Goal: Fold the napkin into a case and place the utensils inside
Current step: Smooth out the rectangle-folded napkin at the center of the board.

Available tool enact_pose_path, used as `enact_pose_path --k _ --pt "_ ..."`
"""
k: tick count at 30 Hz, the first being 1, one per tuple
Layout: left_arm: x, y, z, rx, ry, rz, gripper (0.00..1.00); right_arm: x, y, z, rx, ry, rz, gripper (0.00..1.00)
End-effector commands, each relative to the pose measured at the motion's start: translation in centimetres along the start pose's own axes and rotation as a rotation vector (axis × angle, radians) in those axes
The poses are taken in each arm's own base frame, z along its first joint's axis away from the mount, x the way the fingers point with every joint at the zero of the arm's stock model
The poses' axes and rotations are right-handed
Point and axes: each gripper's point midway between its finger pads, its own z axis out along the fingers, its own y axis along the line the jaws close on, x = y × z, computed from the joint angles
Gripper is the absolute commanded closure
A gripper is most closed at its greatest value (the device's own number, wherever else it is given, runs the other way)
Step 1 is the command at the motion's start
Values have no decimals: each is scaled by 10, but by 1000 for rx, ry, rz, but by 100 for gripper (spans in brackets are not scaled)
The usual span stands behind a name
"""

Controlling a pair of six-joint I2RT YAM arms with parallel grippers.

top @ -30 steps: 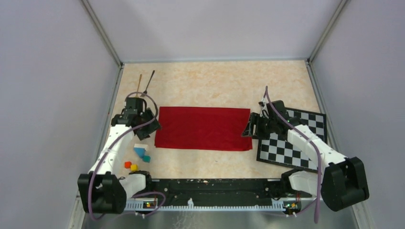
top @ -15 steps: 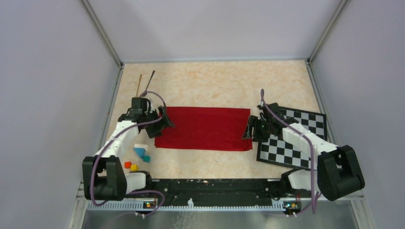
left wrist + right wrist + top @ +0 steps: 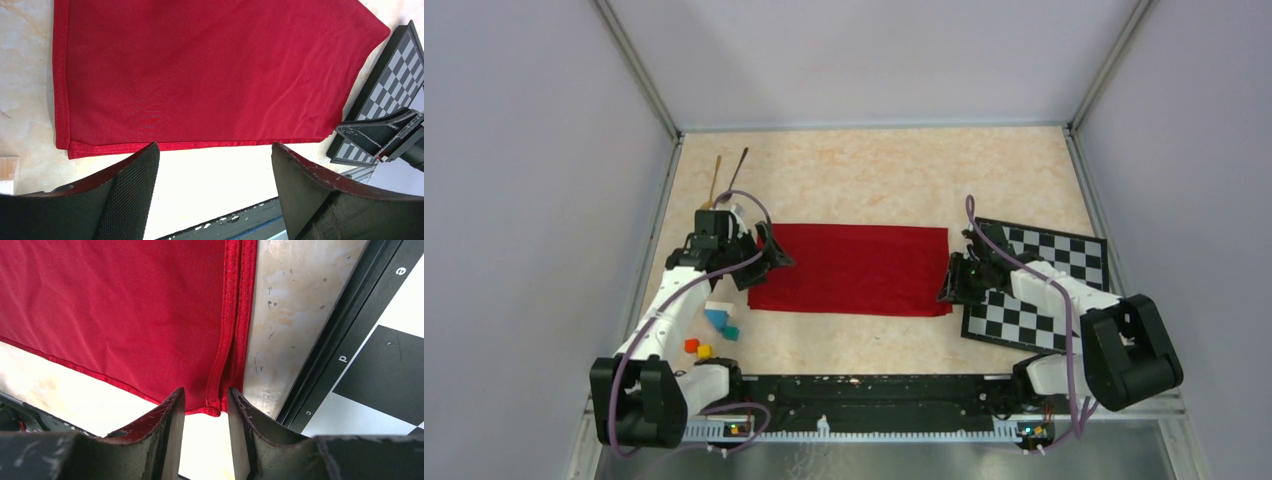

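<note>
Currently holding nothing with the left gripper [image 3: 215, 150], jaws wide by the near left corner of the napkin [image 3: 849, 268], folded flat mid-table. Straddling its near right hem with the right gripper [image 3: 206, 395], jaws narrow; cannot tell whether pinching. Far left, well apart: gold spoon [image 3: 716, 178] beside black spoon [image 3: 738, 168].

A black-and-white chequered mat [image 3: 1059, 248] lay flat and slightly askew on a beige marbled table [image 3: 874, 175]. The mat's dark border [image 3: 357, 335] carried small pale letters. Well apart from the mat, on its left, sat a loose cluster of small blocks: a white block [image 3: 717, 307] touching a blue block [image 3: 715, 319], a teal block [image 3: 731, 333] just beside them, and a red block [image 3: 691, 345] and yellow block [image 3: 705, 351] farthest from the mat. Pale grey walls [image 3: 874, 60] rose beyond the mat.
</note>
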Motion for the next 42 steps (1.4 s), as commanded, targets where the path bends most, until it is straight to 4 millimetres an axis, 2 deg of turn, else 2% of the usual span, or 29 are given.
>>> enact_pose_path --k 1,4,7,10,15,23,28,33,36,39,42 --pt "-14 -17 -12 45 -42 54 14 -10 4 2 -6 -35 -21 65" --pt "-15 -19 -14 51 -44 59 13 -13 5 3 0 -32 -27 74" --pt "-17 -22 -15 58 -49 62 13 -18 5 -1 20 -33 -36 89" --pt "-18 -21 -15 50 -49 64 13 -22 4 -9 39 -46 -43 99" --pt "-16 -21 -11 61 -41 52 13 -32 0 -16 83 -82 -63 100" --pt "-14 -16 -5 52 -32 46 13 -37 -14 -4 156 -80 -76 100" --pt "-11 -11 4 45 -15 35 13 -48 -21 1 202 -119 -80 100" --pt "-24 2 11 -32 -51 39 12 -50 -21 6 200 -111 -97 95" --pt "-32 2 15 -48 -63 28 13 -50 -28 1 240 -107 -116 84" --pt "-32 1 20 -36 -72 19 13 -48 -28 -3 239 -111 -121 72" --pt "-21 2 30 -21 -45 3 12 -46 -26 -2 229 -114 -118 65"
